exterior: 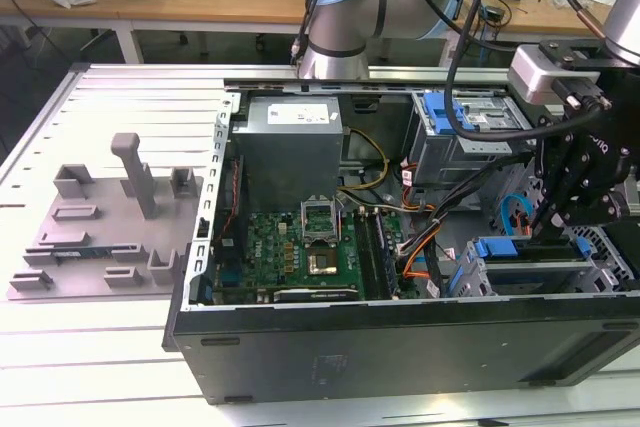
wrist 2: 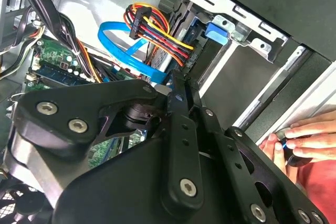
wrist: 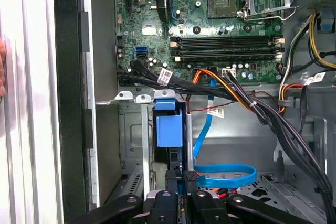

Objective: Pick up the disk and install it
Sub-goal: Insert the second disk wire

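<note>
While the fingers (wrist: 181, 179) hover, the disk (wrist: 169, 129) sits in its cage (wrist: 131, 145).

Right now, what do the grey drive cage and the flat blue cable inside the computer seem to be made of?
The drive cage looks like bare sheet metal: dull grey, with folded tabs and punched holes. The flat blue cable looks like flexible, glossy plastic; it curls in a loop.

I find no legible text: the labels on my view's cables (wrist: 215, 112) and power supply (exterior: 290, 117) stay unreadable.
</note>
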Robot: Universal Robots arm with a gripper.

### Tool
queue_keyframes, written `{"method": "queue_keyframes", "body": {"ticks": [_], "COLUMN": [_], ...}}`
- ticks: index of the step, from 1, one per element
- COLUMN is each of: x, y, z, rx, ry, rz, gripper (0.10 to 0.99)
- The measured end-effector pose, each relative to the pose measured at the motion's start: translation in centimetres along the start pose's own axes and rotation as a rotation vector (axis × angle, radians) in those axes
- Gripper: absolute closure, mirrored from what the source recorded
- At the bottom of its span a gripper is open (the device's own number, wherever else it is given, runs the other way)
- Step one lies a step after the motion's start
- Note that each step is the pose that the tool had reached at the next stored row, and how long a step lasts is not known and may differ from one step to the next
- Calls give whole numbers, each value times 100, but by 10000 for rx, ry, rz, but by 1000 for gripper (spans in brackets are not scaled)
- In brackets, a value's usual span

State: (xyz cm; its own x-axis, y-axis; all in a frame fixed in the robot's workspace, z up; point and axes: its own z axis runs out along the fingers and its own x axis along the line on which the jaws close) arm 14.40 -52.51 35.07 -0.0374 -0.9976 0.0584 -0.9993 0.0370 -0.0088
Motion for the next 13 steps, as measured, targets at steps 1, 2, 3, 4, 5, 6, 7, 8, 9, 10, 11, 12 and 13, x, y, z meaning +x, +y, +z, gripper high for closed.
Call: {"method": "queue_keyframes", "body": {"ticks": [1,2,3,4,5,6,7,8,9,10,11,12,13], "x": [-2,-3,-4,-5,-5,-4,-4,-4,-5,-5,-5,-5,-6], "y": [0,0,-2,-5,-11,-12,-13,-13,-13,-12,-12,-12,-12], "z": [0,0,0,0,0,0,3,4,7,10,13,16,21], "rx": [0,0,1,1,0,0,0,1,1,0,0,0,0], "ry": [-1,0,-1,0,-1,-1,2,2,0,0,0,0,0], "rz": [0,0,0,-1,0,1,0,0,0,0,0,0,-1], "gripper": [925,925,925,925,925,925,925,925,925,925,925,925,925]}}
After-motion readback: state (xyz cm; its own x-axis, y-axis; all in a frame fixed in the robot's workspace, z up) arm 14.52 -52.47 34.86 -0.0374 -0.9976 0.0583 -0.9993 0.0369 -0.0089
